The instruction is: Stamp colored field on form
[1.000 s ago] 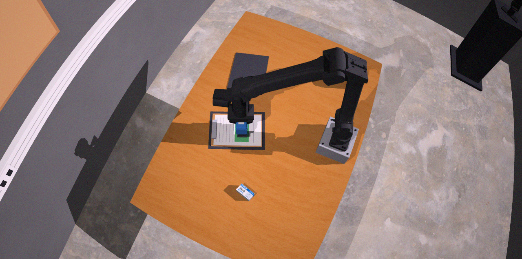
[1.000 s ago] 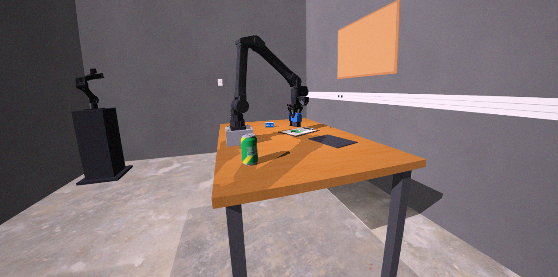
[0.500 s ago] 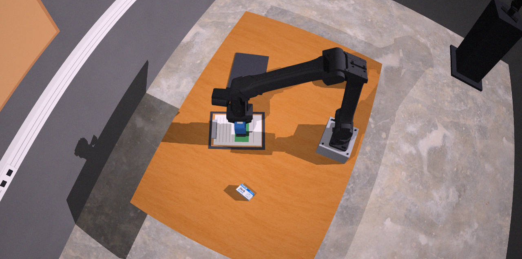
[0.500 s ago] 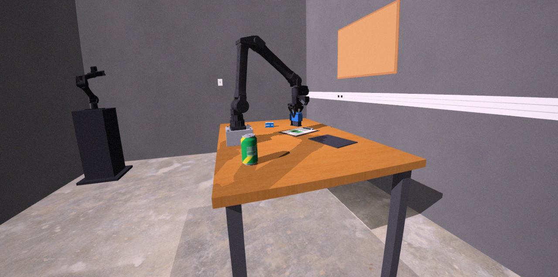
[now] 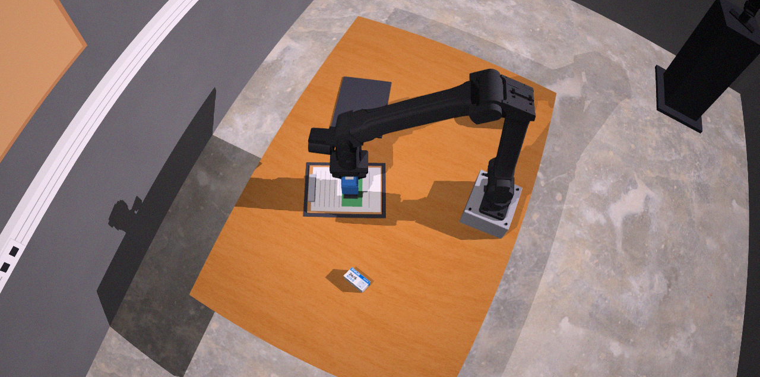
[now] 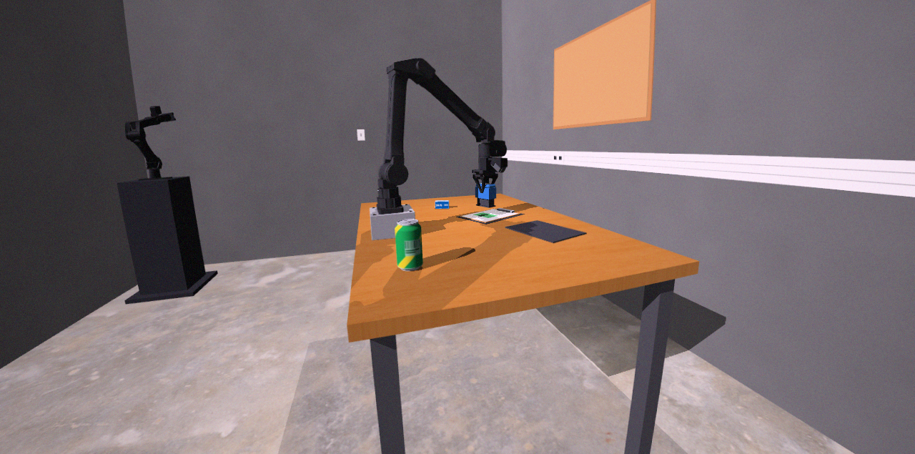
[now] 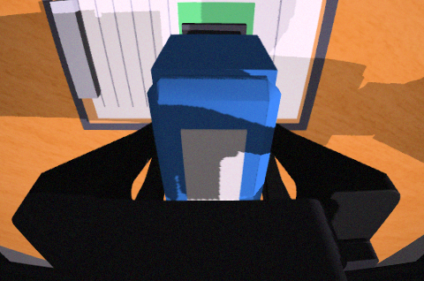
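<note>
Gripper: the gripper [image 7: 208,170] is clamped on the blue stamp [image 7: 212,110], pointing down from a black arm.
Stamp: a boxy blue block held upright above the form [image 5: 326,196], over its green field [image 7: 215,11]; in the side view its base hangs clear of the paper.
Form: white lined sheet on a dark-framed board on the table [image 5: 404,279].
Mat: flat dark rectangle [image 5: 362,94] beyond the form, nothing on it.
Handling: the stamp looks rigid, light and smooth-sided; I judge it best held low on its flat sides so it stays level when pressed.
</note>
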Available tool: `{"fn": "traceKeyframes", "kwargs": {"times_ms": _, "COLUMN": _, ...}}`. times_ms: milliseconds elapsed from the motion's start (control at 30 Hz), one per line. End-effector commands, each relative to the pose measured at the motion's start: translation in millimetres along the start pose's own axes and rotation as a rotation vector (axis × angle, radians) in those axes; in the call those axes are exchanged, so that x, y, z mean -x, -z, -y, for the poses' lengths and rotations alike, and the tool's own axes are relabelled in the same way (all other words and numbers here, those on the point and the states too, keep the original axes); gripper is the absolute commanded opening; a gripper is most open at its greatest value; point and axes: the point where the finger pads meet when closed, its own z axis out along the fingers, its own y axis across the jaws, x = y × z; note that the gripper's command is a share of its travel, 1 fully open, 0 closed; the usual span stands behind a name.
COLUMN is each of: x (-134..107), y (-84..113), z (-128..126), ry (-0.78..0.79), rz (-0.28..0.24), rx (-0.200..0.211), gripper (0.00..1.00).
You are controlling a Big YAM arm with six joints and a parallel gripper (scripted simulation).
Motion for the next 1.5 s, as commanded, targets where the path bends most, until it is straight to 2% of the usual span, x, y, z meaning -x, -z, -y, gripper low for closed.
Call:
{"fn": "traceKeyframes", "kwargs": {"times_ms": 0, "x": 5, "y": 17.1, "z": -8, "ry": 0.0, "rz": 0.004, "rx": 0.033, "gripper": 0.28}}
{"fn": "traceKeyframes", "kwargs": {"times_ms": 233, "x": 5, "y": 14.5, "z": -7, "ry": 0.0, "rz": 0.004, "rx": 0.03, "gripper": 0.28}}
{"fn": "traceKeyframes", "kwargs": {"times_ms": 400, "x": 3, "y": -9.2, "z": 0, "ry": 0.0, "rz": -0.001, "rx": -0.001, "gripper": 0.28}}
{"fn": "traceKeyframes", "kwargs": {"times_ms": 600, "x": 3, "y": -16.7, "z": 0, "ry": 0.0, "rz": -0.001, "rx": -0.001, "gripper": 0.28}}
{"fn": "traceKeyframes", "kwargs": {"times_ms": 633, "x": 5, "y": -9.6, "z": -14, "ry": 0.0, "rz": 0.004, "rx": 0.029, "gripper": 0.28}}
{"fn": "traceKeyframes", "kwargs": {"times_ms": 700, "x": 3, "y": -23.8, "z": 1, "ry": 0.0, "rz": -0.001, "rx": -0.001, "gripper": 0.28}}
{"fn": "traceKeyframes", "kwargs": {"times_ms": 900, "x": 3, "y": -34.0, "z": -4, "ry": 0.0, "rz": 0.001, "rx": 0.01, "gripper": 0.28}}
{"fn": "traceKeyframes", "kwargs": {"times_ms": 1000, "x": 2, "y": -42.2, "z": 2, "ry": 0.0, "rz": -0.001, "rx": -0.002, "gripper": 0.28}}
{"fn": "traceKeyframes", "kwargs": {"times_ms": 1100, "x": 4, "y": -31.1, "z": -10, "ry": 0.0, "rz": 0.005, "rx": 0.036, "gripper": 0.28}}
{"fn": "traceKeyframes", "kwargs": {"times_ms": 1467, "x": 4, "y": -34.0, "z": -8, "ry": 0.0, "rz": 0.004, "rx": 0.03, "gripper": 0.28}}
